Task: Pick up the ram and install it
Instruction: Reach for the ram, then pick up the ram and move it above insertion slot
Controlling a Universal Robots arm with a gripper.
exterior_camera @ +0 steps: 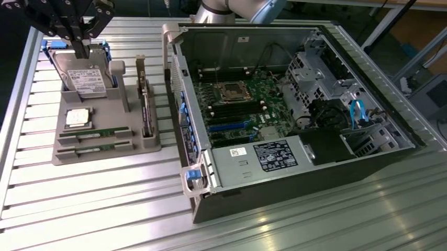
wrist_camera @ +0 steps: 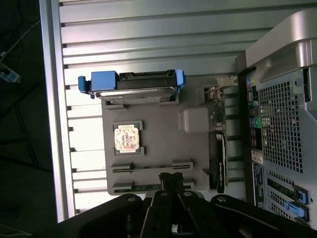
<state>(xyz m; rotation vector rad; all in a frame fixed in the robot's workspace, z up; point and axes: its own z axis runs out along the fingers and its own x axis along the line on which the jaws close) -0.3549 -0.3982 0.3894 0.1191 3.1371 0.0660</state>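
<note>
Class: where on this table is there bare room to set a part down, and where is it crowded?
Free: the stretch of slatted aluminium table bordered by the grey plastic parts holder and the open black computer case, at the exterior view's lower left. Crowded: the narrow gap between holder and case.

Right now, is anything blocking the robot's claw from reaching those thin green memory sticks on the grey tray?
Nothing visible does. The shut gripper hangs above the grey tray, where the first ram stick and the second ram stick sit uncovered, side by side. The hard drive and upright card stand elsewhere on the tray.
</note>
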